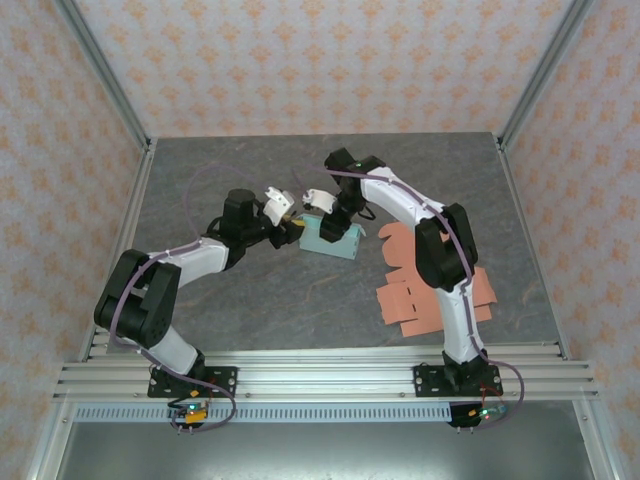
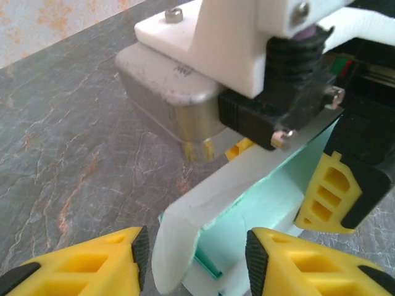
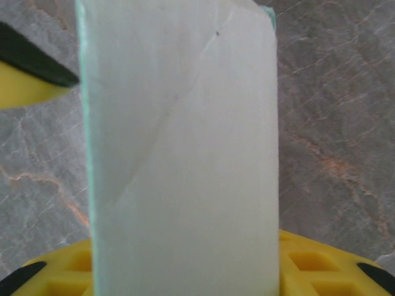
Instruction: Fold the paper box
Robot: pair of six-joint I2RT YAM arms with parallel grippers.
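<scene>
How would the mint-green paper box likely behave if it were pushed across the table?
Probably floppy: the paper box has thin walls, one visibly creased. Likely light, being hollow, so it may slide or tip easily.

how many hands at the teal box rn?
2. The left hand at the left end of the teal box, fingers either side of a white flap; the right hand over its back edge, a panel between its fingers. None hidden.

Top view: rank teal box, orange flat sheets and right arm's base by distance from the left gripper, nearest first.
1. teal box: at the left gripper's fingertips, mid-table.
2. orange flat sheets: on the table, off to the right.
3. right arm's base: near edge, right side.
</scene>
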